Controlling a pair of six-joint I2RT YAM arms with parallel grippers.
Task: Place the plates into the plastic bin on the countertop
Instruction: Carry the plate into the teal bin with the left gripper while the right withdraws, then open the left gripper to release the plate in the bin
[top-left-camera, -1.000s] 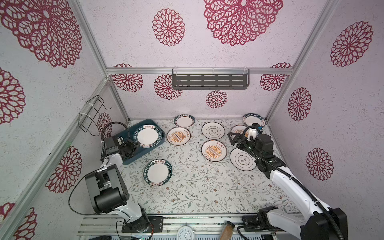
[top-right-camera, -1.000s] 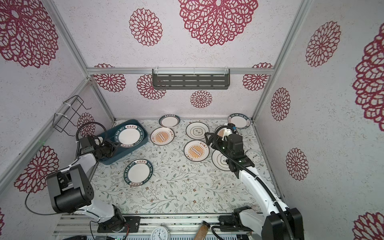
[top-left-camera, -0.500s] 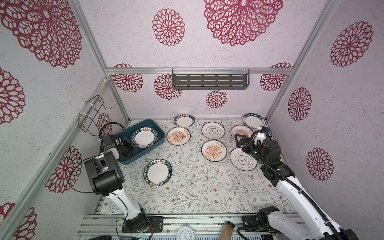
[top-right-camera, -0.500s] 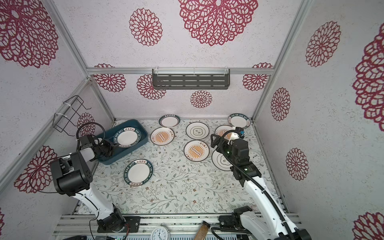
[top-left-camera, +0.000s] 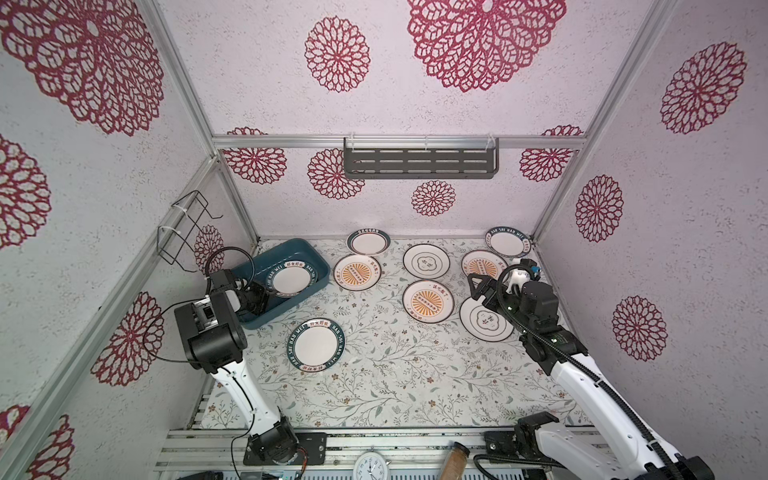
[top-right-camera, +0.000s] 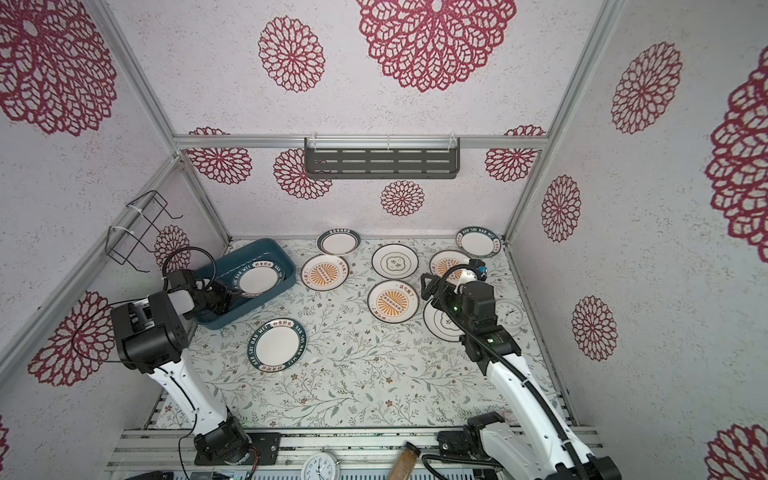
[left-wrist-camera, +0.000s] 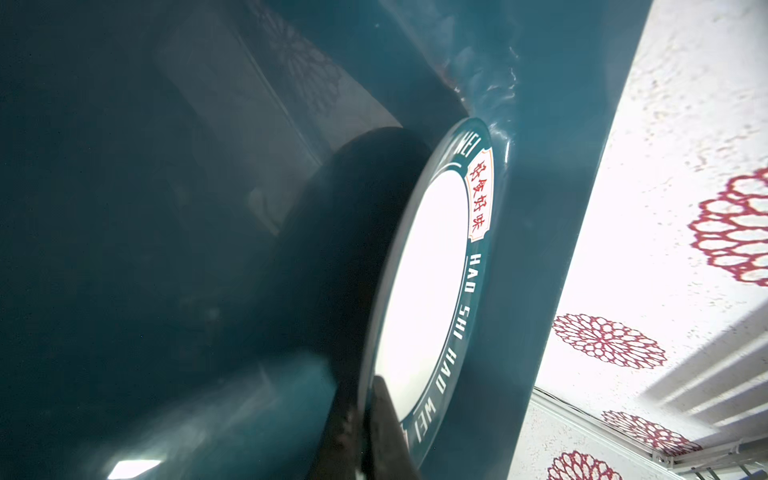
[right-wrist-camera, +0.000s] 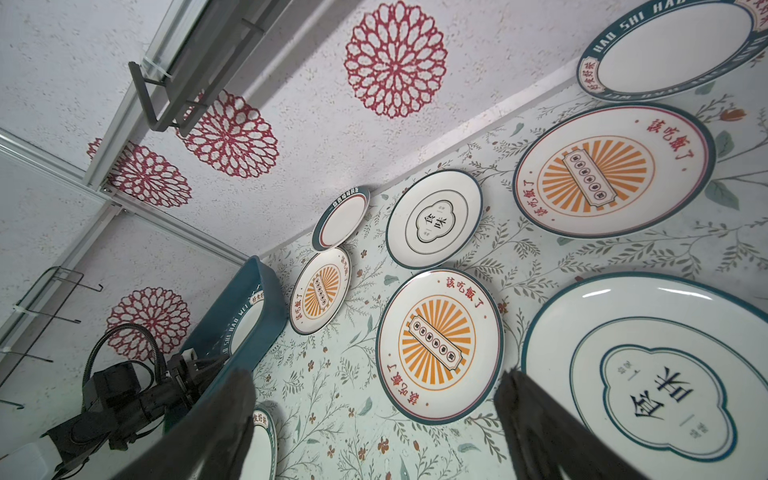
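Left wrist view: the left pincer (left-wrist-camera: 359, 411) clamps the rim of a teal-rimmed plate (left-wrist-camera: 419, 270), tilted inside the bin (left-wrist-camera: 540, 249) at the far left corner of the table (top-left-camera: 374, 374) — letting go looks next. The right pincer (right-wrist-camera: 378, 374) hangs wide near a ringed plate (right-wrist-camera: 648, 374) — it must descend.

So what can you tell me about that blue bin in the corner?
The bin is a dark teal, glossy plastic tub, rectangular with rounded corners and low walls. It sits on the countertop near the back left corner, turned at an angle. Inside is one plate with a lettered teal rim, its edge against a wall. The left fingers reach in over the near end, shut on that plate's rim.
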